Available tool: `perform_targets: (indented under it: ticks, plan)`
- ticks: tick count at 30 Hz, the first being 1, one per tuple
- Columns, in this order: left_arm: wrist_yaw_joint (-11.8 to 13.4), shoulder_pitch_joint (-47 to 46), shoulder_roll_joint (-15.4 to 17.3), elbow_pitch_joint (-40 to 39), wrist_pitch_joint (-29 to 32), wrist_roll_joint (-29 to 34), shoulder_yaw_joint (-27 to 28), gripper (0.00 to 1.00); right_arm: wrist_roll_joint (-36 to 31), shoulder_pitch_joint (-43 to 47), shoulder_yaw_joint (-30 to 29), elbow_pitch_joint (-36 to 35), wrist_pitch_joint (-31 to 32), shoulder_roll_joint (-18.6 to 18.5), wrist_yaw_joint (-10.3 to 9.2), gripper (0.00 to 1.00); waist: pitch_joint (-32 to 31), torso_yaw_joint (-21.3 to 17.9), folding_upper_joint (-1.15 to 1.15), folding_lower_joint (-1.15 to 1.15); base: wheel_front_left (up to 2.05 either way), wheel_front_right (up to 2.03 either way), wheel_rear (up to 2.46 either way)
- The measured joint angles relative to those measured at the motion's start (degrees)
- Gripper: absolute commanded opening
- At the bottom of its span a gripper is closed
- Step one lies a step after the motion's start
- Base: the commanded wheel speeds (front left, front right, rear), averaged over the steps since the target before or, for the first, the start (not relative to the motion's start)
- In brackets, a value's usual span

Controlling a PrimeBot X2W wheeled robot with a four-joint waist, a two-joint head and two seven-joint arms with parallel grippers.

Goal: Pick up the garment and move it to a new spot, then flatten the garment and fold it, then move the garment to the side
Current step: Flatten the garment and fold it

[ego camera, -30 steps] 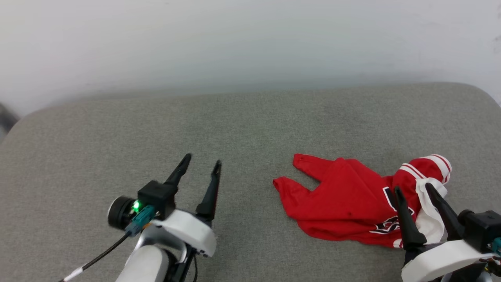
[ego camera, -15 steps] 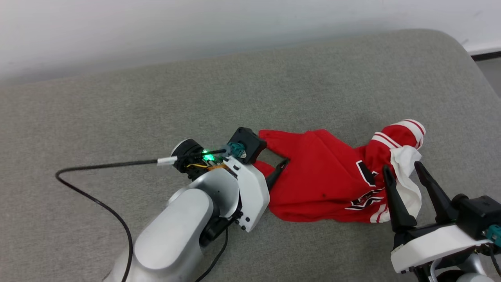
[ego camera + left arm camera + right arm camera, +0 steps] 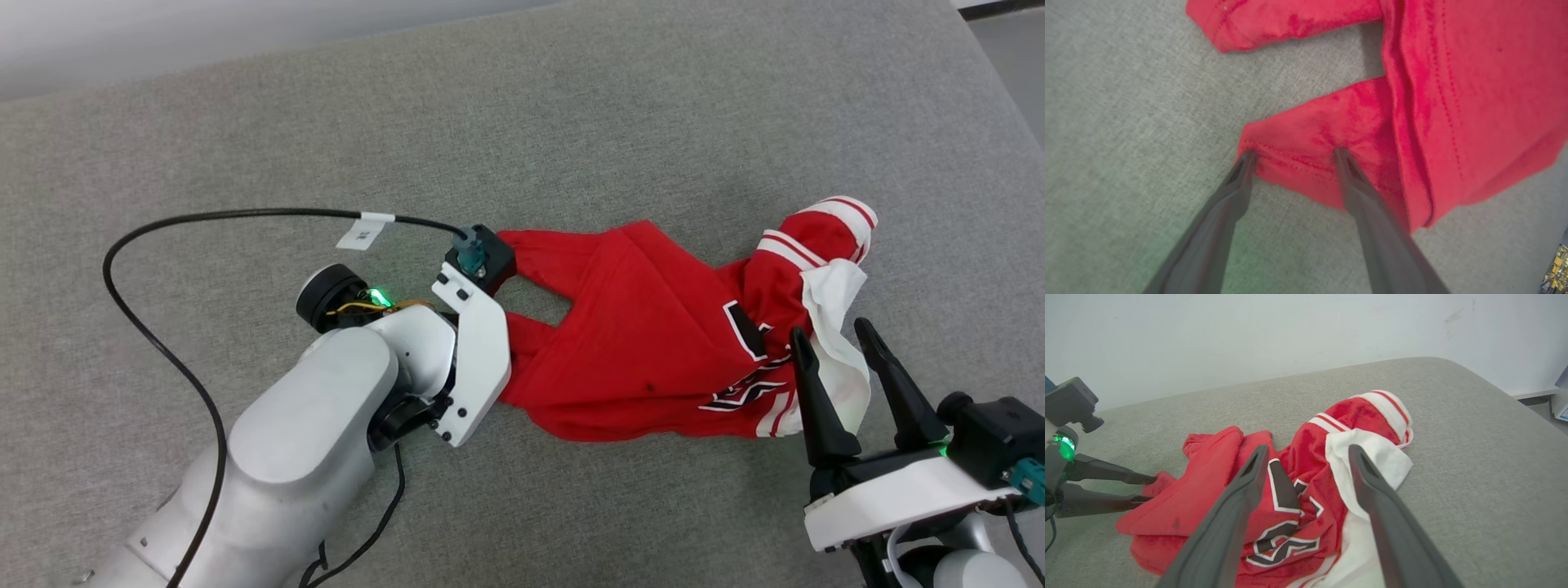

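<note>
Garment (image 3: 653, 343) lay crumpled on bench (image 3: 571, 122), right half, not lifted. Left gripper (image 3: 1292, 157) spread wide, tips at a red hem corner; right gripper (image 3: 829, 331) also wide, empty. Pick, move, flatten, fold, side-move all pending.

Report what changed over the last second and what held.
The left gripper swung right from bare cushion to the garment; its open jaws now straddle a red hem corner. The head camera shifted too. The garment stayed crumpled in place, the right gripper open near it.
</note>
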Motion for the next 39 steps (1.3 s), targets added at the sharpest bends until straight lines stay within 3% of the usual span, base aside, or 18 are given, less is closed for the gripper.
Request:
perform_targets:
  ticks: [1, 2, 3, 4, 10, 19, 24, 28, 33, 39]
  plan:
    - [0.01, -0.44, 0.16, -0.24, 0.8, -0.7, -0.67, 0.84, 0.13, -0.08, 0.09, 0.24, -0.22, -0.01, 0.0, 1.0, 0.25, -0.06, 0.0, 0.0, 0.0, 0.0, 0.0]
    - [0.02, -0.94, 0.33, -0.52, 1.41, -0.9, -1.48, 0.39, 0.51, -0.29, 0.29, 0.51, -0.29, 0.0, 0.0, 1.0, 0.46, -0.09, 0.0, 0.0, 0.0, 0.0, 0.0]
    - [0.02, -1.25, 0.52, -0.67, 1.58, -1.08, -2.0, 0.11, 0.63, -0.62, 0.36, 0.69, -0.47, 0.0, 0.0, 1.0, 0.6, -0.09, 0.0, 0.0, 0.0, 0.0, 0.0]
    - [0.07, -1.51, 0.66, -0.82, 1.66, -1.23, -2.79, 0.0, 0.64, -0.91, 0.38, 0.81, -0.51, 0.0, 0.0, 1.0, 0.66, -0.04, 0.0, 0.0, 0.0, 0.0, 0.0]
    - [0.32, -1.88, 0.96, 0.21, -4.55, 0.59, -4.63, 0.0, 0.96, -1.09, -0.48, 1.71, -0.9, 0.0, 0.0, 1.0, -0.3, 0.91, 0.0, 0.0, 0.0, 0.0, 0.0]
    - [5.67, -1.31, 0.88, 0.51, -18.98, 2.86, -0.47, 0.0, -0.82, -0.57, -2.76, 0.8, 1.74, 0.0, 0.0, 1.0, -4.64, 6.65, 0.0, 0.0, 0.0, 0.0, 0.0]
    - [8.7, 3.2, 4.55, -4.33, -22.51, 0.55, 3.39, 0.0, -1.15, 0.69, -4.3, -0.82, 3.78, 0.01, 0.0, 1.0, -6.78, 11.33, 0.0, 0.0, 0.0, 0.0, 0.0]
    - [12.69, 10.03, 9.05, -10.15, -24.38, -1.53, 6.86, 0.0, -1.46, 1.51, -4.77, -1.53, 5.21, 0.02, 0.0, 1.0, -8.0, 15.01, 0.0, 0.0, 0.0, 0.0, 0.0]
    - [19.56, 24.54, 14.03, -16.39, -25.75, -6.86, 11.73, 0.0, -1.48, 2.38, -5.57, -1.89, 6.16, 0.02, 0.0, 1.0, -9.88, 17.96, 0.0, 0.0, 0.0, 0.0, 0.0]
    - [25.79, 42.16, 14.37, -19.79, -26.86, -14.86, 15.23, 0.0, -1.37, 4.04, -6.44, -1.88, 6.86, 0.02, 0.0, 1.0, -12.37, 19.36, 0.0, 0.0, 0.0, 0.0, 0.0]
